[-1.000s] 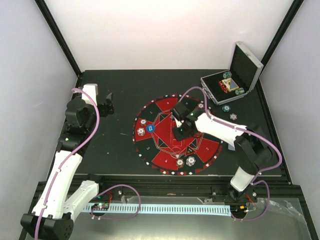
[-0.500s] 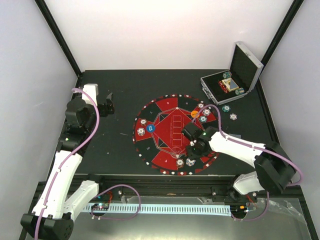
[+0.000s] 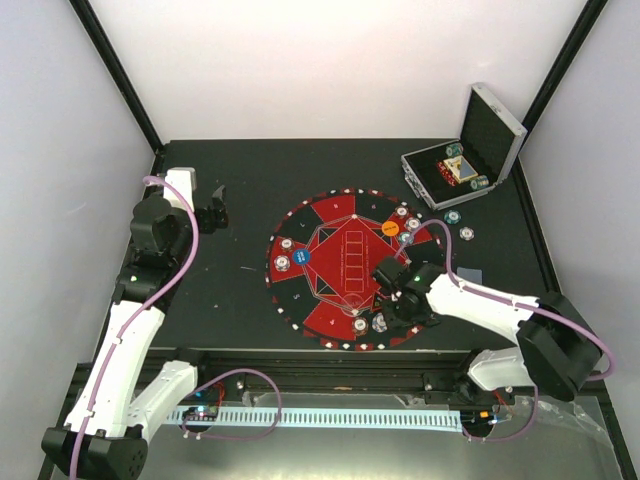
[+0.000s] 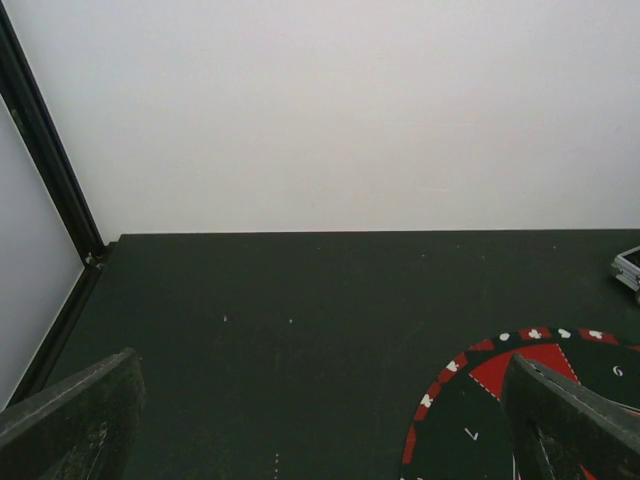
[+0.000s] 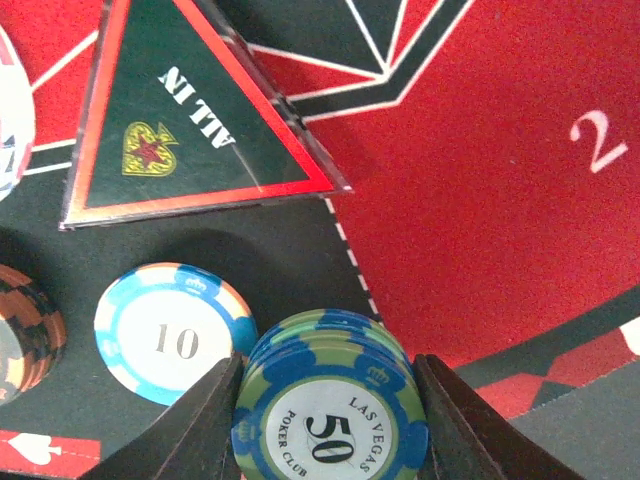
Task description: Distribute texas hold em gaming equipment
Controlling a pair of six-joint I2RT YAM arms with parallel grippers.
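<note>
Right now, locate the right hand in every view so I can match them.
Top external: right hand over the mat, near-right part.
Left wrist: not in view.
Right wrist: bottom edge, fingers clamping the chip stack marked 50.
Shared landmark: the mat.

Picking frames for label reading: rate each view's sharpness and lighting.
Right wrist: sharp; print on the stack of blue-and-green round 50 chips and the black triangular ALL IN marker reads clearly, dark fingers soft. Top: even light, white-grey chip unreadably small. Left wrist: near fingers blurred, black tabletop sharp.
</note>
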